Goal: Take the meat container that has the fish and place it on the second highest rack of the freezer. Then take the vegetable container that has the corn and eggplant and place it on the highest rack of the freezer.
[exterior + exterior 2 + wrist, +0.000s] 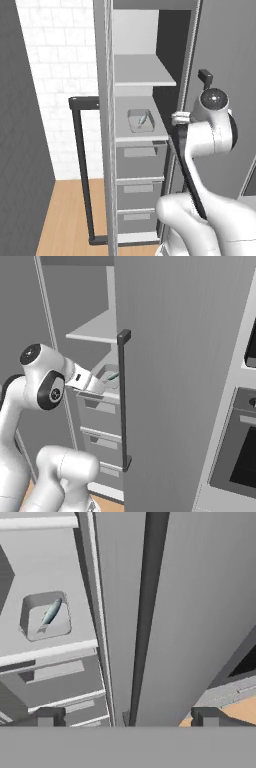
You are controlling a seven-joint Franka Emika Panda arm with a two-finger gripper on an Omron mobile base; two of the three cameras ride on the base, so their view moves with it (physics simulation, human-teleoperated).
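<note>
The freezer [141, 47] stands open. The clear meat container [140, 120] with the fish [142, 119] rests on the second highest rack [150, 134]; above it the highest rack [145, 72] is bare. My gripper [128, 718] is open, holds nothing, and sits outside the freezer, well back from the container [45, 615]. In the hand view the edge of the freezer door [120, 612] runs up between my fingertips [50, 717]. The fish [51, 611] lies diagonally in its tray. The vegetable container, corn and eggplant are out of view.
The open freezer door [185, 371] with its long dark bar handle [123, 401] stands close to the right of my hand. Grey drawers [139, 160] sit under the racks. A black-glass oven [240, 456] is at far right. A dark bar frame [82, 165] stands left of the freezer.
</note>
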